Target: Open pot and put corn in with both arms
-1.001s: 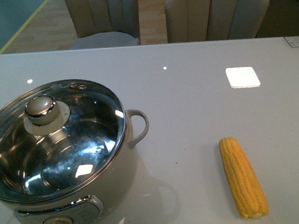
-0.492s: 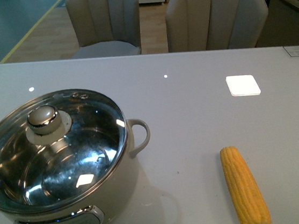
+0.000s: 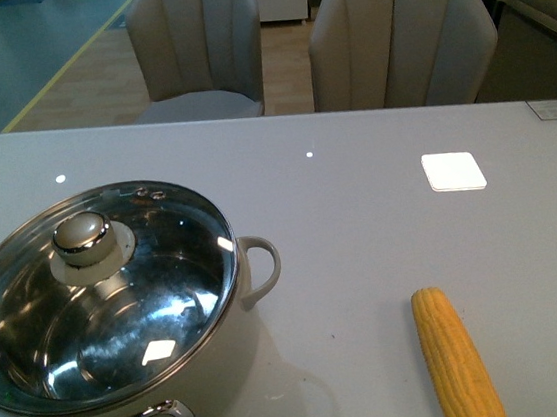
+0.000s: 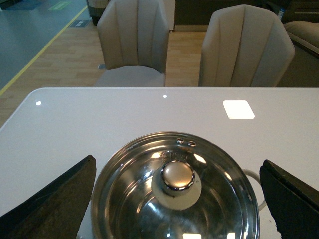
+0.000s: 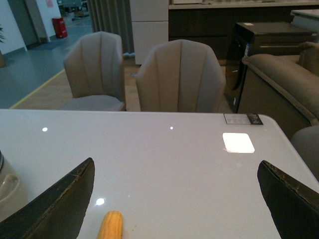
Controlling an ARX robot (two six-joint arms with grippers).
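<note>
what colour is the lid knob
Knob: shiny silver on a cream base; best in left wrist view.

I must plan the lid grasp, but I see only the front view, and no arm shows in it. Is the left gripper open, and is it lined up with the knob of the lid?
Observer: In the left wrist view the left gripper is open. Its fingers are wide apart and hold nothing.
Operator: And the knob?
Observer: The lid knob shows about midway between those fingers.
Operator: What about the right side?
Observer: The right gripper is open too. The tip of the corn shows between its fingers, nearer one of them.
</note>
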